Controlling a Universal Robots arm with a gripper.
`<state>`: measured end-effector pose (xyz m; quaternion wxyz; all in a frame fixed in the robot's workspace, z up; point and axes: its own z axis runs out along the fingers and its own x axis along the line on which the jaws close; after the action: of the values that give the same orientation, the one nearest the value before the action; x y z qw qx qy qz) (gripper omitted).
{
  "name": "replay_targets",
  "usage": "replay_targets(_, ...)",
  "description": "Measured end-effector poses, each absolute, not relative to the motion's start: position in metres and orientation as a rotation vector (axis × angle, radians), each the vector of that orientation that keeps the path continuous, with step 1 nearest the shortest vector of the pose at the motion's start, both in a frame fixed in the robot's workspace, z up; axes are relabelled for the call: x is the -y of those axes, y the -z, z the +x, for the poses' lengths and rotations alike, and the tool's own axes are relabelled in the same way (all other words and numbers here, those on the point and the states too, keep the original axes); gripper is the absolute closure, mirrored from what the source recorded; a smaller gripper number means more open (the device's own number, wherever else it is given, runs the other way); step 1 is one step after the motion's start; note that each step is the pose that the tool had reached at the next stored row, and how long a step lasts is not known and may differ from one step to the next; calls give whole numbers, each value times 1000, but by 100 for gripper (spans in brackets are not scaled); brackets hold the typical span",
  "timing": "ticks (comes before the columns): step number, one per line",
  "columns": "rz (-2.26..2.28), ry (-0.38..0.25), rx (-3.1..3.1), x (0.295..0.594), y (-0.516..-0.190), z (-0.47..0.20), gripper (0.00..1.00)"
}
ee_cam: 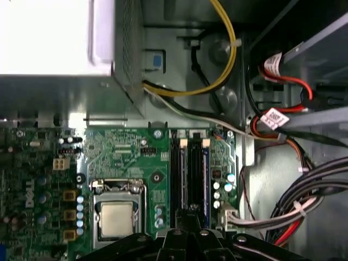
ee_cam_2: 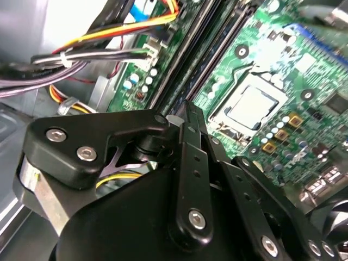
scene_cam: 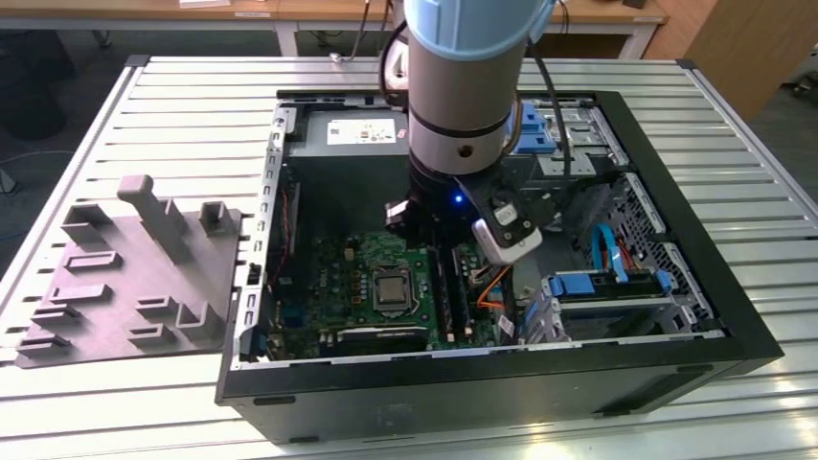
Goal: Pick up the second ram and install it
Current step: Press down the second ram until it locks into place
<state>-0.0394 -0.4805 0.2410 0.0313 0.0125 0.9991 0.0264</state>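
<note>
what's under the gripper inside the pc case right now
Directly below the gripper are the black memory slots on the green motherboard, beside the processor socket. One end of the slots is hidden by the gripper.

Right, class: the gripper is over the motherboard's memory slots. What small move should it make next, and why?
Probably a slow, short press straight down, I'd judge. The gripper sits right over the black memory slots beside the processor socket, and a blue strip lies along one slot; whether a ram stick is seated there cannot be told.
</note>
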Motion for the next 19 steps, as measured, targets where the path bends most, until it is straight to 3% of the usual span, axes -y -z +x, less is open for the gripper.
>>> replay_targets(19, 38, -56, -3080, 513, -241, -39, 89)
